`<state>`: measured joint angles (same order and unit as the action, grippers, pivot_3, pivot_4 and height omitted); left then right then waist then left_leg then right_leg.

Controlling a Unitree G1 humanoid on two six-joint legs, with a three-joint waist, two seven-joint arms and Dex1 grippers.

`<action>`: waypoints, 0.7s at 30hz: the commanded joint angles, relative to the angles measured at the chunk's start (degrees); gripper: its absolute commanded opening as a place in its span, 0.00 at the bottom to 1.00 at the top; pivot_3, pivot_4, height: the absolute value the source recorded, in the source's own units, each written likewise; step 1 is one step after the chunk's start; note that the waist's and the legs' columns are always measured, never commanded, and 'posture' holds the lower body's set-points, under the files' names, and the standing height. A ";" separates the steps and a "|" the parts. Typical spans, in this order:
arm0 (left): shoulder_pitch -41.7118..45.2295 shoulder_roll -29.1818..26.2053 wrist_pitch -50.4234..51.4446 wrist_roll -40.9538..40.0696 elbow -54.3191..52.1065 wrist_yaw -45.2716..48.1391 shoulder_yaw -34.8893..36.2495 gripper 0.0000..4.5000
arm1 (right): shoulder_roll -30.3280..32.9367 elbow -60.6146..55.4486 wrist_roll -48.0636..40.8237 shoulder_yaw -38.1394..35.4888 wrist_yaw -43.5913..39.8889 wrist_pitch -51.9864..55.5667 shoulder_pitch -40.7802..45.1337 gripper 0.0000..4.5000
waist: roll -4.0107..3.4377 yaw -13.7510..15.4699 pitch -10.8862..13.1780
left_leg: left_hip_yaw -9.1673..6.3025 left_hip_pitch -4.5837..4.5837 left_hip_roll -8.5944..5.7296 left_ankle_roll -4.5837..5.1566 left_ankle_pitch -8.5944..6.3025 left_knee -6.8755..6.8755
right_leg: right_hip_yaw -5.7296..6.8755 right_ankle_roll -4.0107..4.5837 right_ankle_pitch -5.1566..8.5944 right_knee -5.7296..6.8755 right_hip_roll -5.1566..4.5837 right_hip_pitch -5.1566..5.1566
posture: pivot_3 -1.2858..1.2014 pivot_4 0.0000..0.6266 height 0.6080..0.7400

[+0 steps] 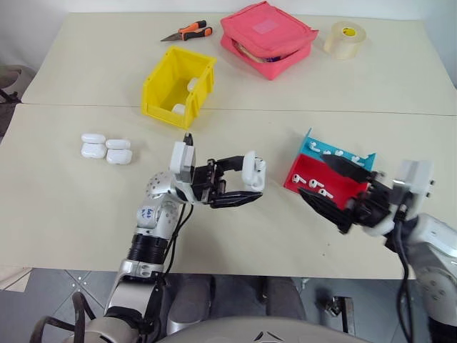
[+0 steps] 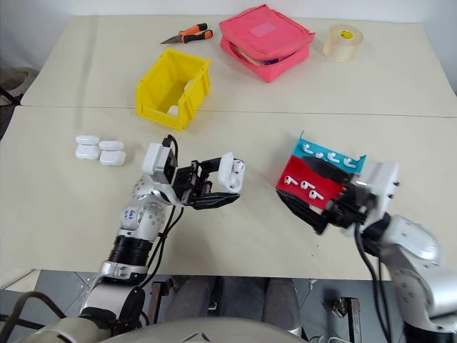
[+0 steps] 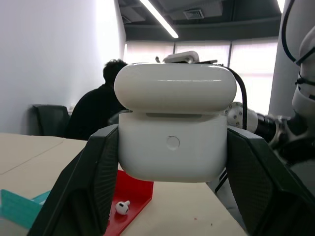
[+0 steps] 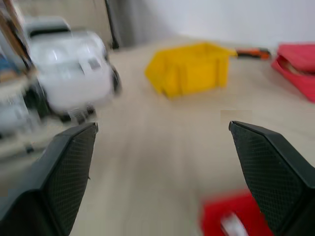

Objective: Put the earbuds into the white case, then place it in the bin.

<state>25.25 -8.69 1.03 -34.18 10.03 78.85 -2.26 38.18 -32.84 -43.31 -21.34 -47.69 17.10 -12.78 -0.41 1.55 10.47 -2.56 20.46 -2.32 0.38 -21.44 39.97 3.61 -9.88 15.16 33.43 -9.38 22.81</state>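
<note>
While the left arm rises from the near edge of the bench with its forearm upright and its wrist bent across toward the robot's right, the left gripper [image 1: 246, 187] holds the white case [image 1: 253, 170] clear above the bench top, jaws clamped on the case's two sides. The right arm enters from the near right corner, its right gripper [image 1: 330, 193] pointing roughly level toward the left, jaws spread wide and holding nothing, poised over the red-and-blue tray [image 1: 308, 166].

Loose earbuds [image 1: 319, 188] lie on the tray's red and blue sections. The bin [image 1: 158, 87] sits toward the far side of the bench, left of centre, with white cases inside it. Two spare cases [image 1: 106, 148] are grouped near the left edge. A pink pouch [image 1: 268, 37], a tape roll [image 1: 345, 38] and orange-handled pliers [image 1: 188, 31] lie along the far edge.

The left wrist view shows the held case's lid [image 3: 174, 87] open, with a small round button on its back, one earbud on the red tray beyond, and a seated person [image 3: 98, 110] in the background. The right wrist view, blurred, shows the open jaws framing the bin.
</note>
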 commanded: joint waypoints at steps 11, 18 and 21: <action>-2.51 -1.40 -6.67 0.26 -1.89 0.07 1.51 0.62 | 5.74 20.51 11.91 -14.43 -11.88 -16.45 -5.61 0.99 | -0.03 -0.38 0.00 | 0.10 -0.23 0.09 0.01 -0.02 0.01 | -0.06 -0.02 -0.01 0.01 0.01 -0.17 | 0.52 0.24 1.00; -2.84 -0.75 -6.66 0.32 -2.76 -0.54 0.50 0.62 | 19.21 22.29 13.55 -5.27 -10.19 1.55 7.48 0.99 | -0.08 -0.11 0.03 | 0.02 -0.22 0.07 0.01 -0.01 0.05 | -0.08 -0.02 -0.01 -0.03 -0.02 -0.18 | 0.52 0.24 1.00; -2.89 -0.23 -6.82 0.56 -2.80 -0.94 -0.03 0.62 | 25.38 26.01 16.50 1.82 -10.72 7.33 16.78 0.99 | -0.13 0.01 0.06 | 0.01 -0.17 0.07 -0.01 -0.02 0.07 | -0.03 -0.01 -0.01 -0.06 -0.03 -0.17 | 0.52 0.24 1.00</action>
<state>22.25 -9.35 -5.06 -33.48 9.23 78.27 -1.76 61.48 -8.51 -28.28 -21.92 -58.27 21.63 0.91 -0.54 1.56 10.53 -2.61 20.33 -2.27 0.37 -21.45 40.04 3.61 -9.89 15.15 33.34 -9.42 22.64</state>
